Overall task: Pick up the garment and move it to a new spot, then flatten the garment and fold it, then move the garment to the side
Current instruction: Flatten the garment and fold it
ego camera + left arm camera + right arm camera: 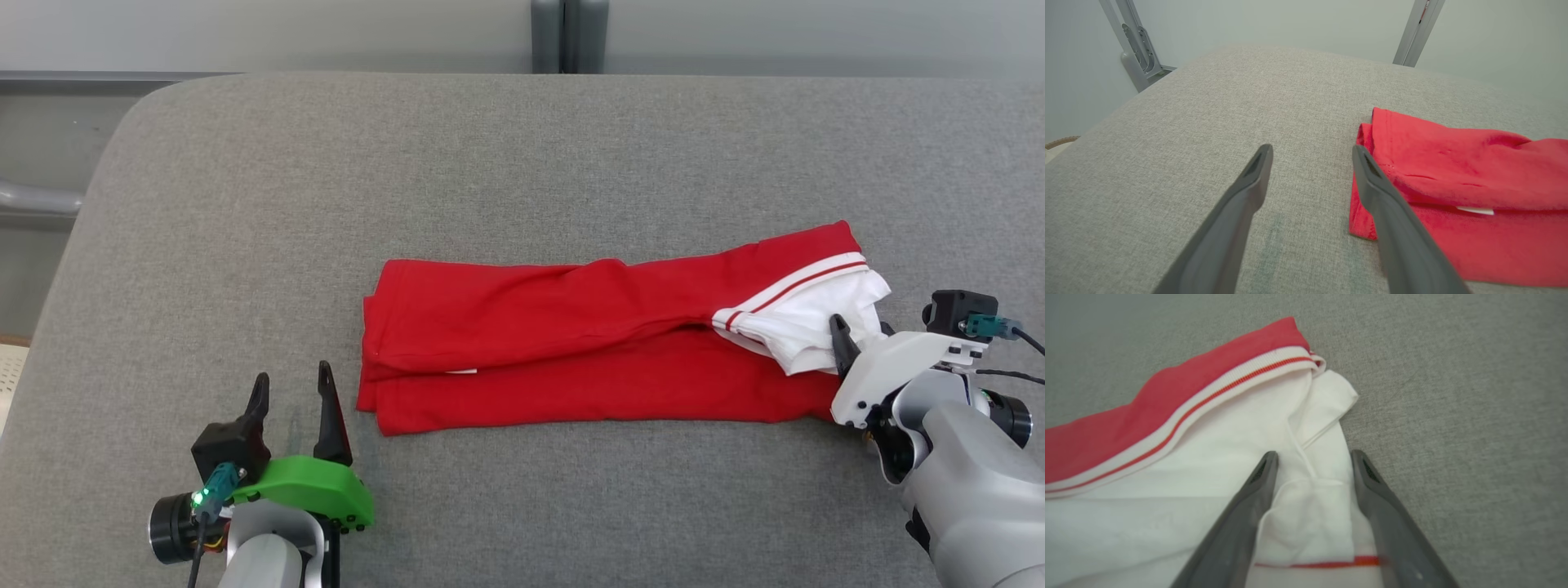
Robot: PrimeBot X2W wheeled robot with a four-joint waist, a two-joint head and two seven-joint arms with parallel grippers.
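Observation:
The garment (588, 343) is red with a white, red-striped end and lies folded into a long band across the grey padded table (522, 163). My left gripper (294, 376) stands open on the table just left of the garment's (1453, 175) left end, touching nothing. In the left wrist view that gripper (1311, 150) has bare table between its fingers. My right gripper (861, 331) is at the garment's right end. In the right wrist view it (1314, 455) is open, with the white fabric (1229, 457) lying loose between its spread fingers.
The table's far left corner (155, 98) is rounded, and its left edge drops off to a grey rail (33, 196). A metal post (569, 37) stands behind the far edge. Bare table surrounds the garment on all sides.

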